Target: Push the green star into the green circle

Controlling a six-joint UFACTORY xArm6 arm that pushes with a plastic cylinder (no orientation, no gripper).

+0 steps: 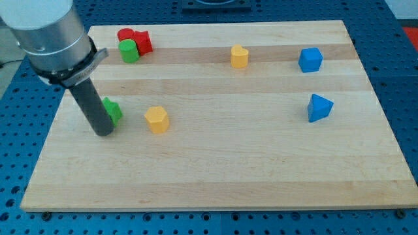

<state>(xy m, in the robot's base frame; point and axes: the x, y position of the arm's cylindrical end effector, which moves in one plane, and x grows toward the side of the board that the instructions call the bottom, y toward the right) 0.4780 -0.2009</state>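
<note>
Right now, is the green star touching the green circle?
No, the green star sits beside my tip, well apart from the green circle near the view's top.

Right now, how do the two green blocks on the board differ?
The green star sits lower at the view's left, half hidden behind my tip; the green circle stands in full view near the top. The star stands alone beside my tip; the circle touches a red block. Both are the same green.

Wood board (pixel 261 163): green star (pixel 113 109), green circle (pixel 129 51), red (pixel 140 40), 2 yellow (pixel 157 119) (pixel 240 57), 2 blue blks (pixel 310 59) (pixel 319 108).
</note>
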